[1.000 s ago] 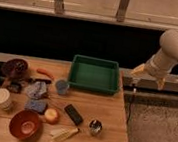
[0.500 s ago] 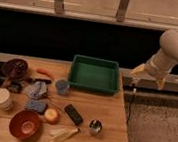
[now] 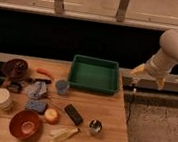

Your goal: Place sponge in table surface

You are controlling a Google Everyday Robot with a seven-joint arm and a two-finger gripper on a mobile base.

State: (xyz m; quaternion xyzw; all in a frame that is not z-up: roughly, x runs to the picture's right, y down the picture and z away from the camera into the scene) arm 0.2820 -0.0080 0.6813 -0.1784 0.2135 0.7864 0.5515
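One small flat blue rectangular sponge lies on light-brown plank desk; tool spread, empty, 3 o'clock of green plastic tray.

grey speckled floor right; dark recess behind; dim light

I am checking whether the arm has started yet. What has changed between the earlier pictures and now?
Nothing has visibly changed. The gripper hangs open and empty to the right of the green tray, holding nothing. The sponge lies on the table surface, left of the black block.
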